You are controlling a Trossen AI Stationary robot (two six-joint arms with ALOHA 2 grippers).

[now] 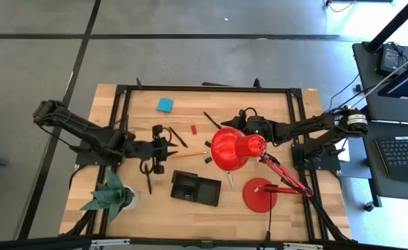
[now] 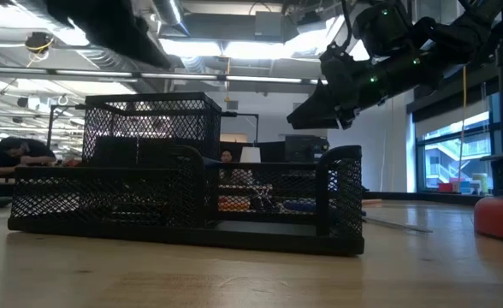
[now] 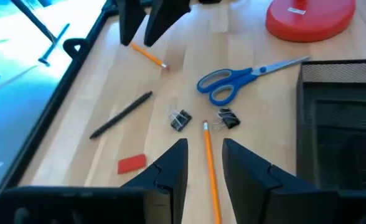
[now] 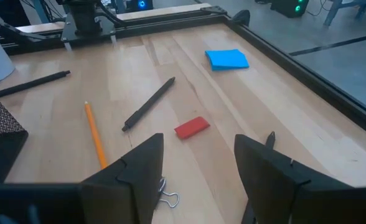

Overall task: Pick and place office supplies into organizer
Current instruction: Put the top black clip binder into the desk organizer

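Table [image 1: 141,111]: pale wood in a black frame; grey floor around
Room: office with ceiling lights, windows on the right
Left hand [image 3: 203,163]: fingers partly apart, empty, above an orange pencil [image 3: 209,168]
Right hand [image 4: 198,165]: fingers half open, empty, over the red eraser [image 4: 191,127]
Organizer [image 1: 196,188]: near table edge, left of the lamp base [image 1: 259,194]

The counter [image 3: 139,81] is pale wood with a smooth matt finish. The organizer [image 2: 183,192] is black wire mesh. The scissors [image 3: 245,78] have glossy blue plastic handles and metal blades. The pencil [image 3: 209,168] looks like wood painted orange.
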